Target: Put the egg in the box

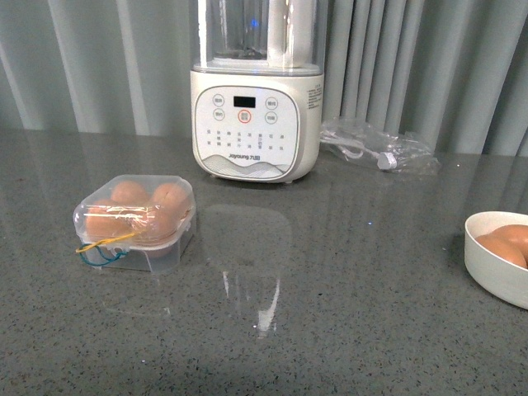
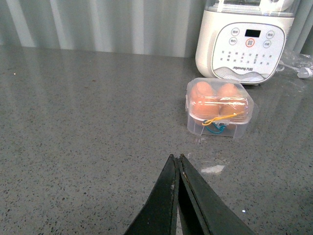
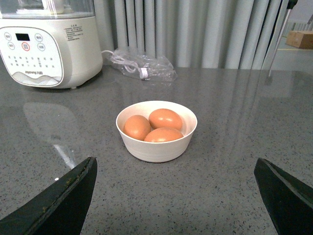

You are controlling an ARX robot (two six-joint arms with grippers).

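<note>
Black fingers of the left gripper (image 2: 177, 159) meet at their tips, pressed together with nothing between them, above bare grey tabletop (image 2: 88, 127). Right gripper (image 3: 176, 191) is spread wide, empty, its two fingers framing a white bowl (image 3: 156, 147) that holds three brown eggs. Uppermost egg (image 3: 166, 119) lies on its side, long axis roughly across the bowl. In the front view the bowl is cut off at the picture's right edge. Toward the left side sits the box (image 1: 136, 221), lid down, eggs inside blurred by the plastic; yellow and blue loops hang at its front. Behind it stands a white appliance (image 1: 256, 124), beside a crumpled clear bag (image 1: 379, 148).
</note>
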